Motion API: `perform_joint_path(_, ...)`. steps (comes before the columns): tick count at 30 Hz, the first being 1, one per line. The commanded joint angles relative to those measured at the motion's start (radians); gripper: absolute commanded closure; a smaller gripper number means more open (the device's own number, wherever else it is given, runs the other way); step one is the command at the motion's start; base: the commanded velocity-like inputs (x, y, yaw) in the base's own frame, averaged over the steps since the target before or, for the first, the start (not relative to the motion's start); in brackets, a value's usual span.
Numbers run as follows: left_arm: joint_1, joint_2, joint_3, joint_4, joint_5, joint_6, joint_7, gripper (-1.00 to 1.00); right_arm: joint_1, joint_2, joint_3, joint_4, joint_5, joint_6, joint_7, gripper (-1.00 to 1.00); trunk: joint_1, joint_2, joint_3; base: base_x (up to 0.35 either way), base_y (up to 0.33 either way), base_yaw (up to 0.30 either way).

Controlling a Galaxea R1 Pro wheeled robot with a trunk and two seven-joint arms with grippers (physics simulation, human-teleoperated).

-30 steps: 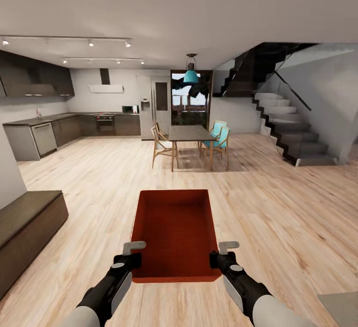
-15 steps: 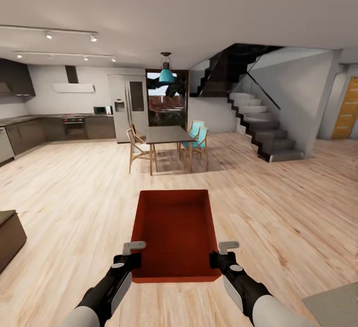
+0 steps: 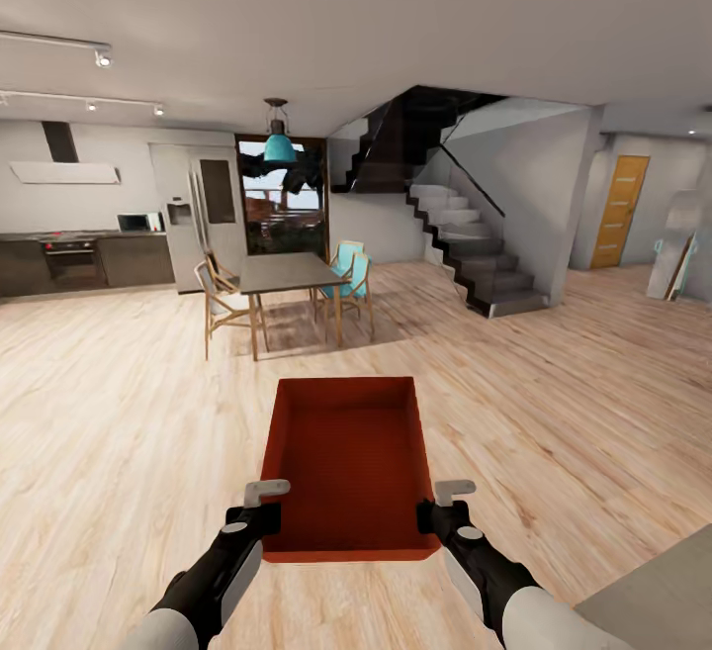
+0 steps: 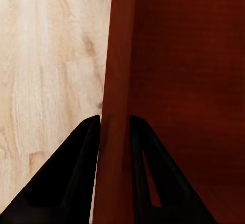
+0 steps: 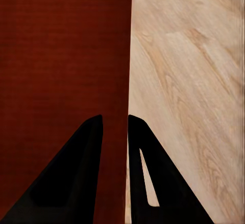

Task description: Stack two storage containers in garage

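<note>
One red-orange open-top storage container (image 3: 346, 462) hangs in front of me above the light wood-plank floor, carried between both arms. My left gripper (image 3: 267, 510) is shut on its left wall near the near corner. In the left wrist view the left gripper (image 4: 114, 119) has its dark fingers on either side of that wall (image 4: 120, 55). My right gripper (image 3: 437, 510) is shut on the right wall. The right wrist view shows the right gripper (image 5: 114, 117) pinching the rim, with the bin's inside (image 5: 61, 45) beside it. The garage is out of view.
A dining table (image 3: 287, 274) with chairs stands ahead to the left, and kitchen counters (image 3: 79, 259) run along the far left wall. A dark staircase (image 3: 465, 254) rises ahead on the right, with an orange door (image 3: 618, 210) beyond it. A grey surface corner (image 3: 663, 601) juts in near my right arm.
The whole view has swung to the right: the dark bench and left counters slid out, and the orange door came in. The container and both grippers keep their place in the picture.
</note>
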Motion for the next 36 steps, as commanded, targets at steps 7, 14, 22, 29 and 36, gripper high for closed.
perform_joint_path(7, -0.001, 0.002, 0.018, -0.006, -0.013, -0.001, 0.016, 1.00, -0.001, -0.004, -0.021, 0.004, -0.010, -0.004, -0.016, 1.00, 0.001, -0.001, -0.001, 0.323, 0.000, -0.284)
perform_joint_path(14, -0.001, 0.003, 0.018, -0.006, -0.013, -0.001, 0.015, 1.00, -0.001, -0.004, -0.021, 0.004, -0.010, -0.004, -0.016, 1.00, 0.001, -0.001, -0.001, 0.323, 0.000, -0.284)
perform_joint_path(22, -0.001, 0.003, 0.018, -0.006, -0.013, -0.001, 0.015, 1.00, -0.001, -0.007, -0.021, 0.004, -0.011, -0.004, -0.016, 1.00, 0.001, -0.001, -0.001, 0.323, 0.000, -0.178)
perform_joint_path(29, -0.001, 0.002, 0.018, -0.006, -0.013, -0.001, 0.015, 1.00, -0.001, -0.009, -0.021, 0.004, -0.012, -0.004, -0.016, 1.00, 0.001, -0.001, -0.001, 0.323, 0.000, -0.007)
perform_joint_path(36, -0.001, 0.003, 0.018, -0.006, -0.013, -0.001, 0.015, 1.00, -0.001, -0.009, -0.021, 0.004, -0.011, -0.003, -0.016, 1.00, 0.001, -0.001, -0.001, 0.323, 0.000, 0.000)
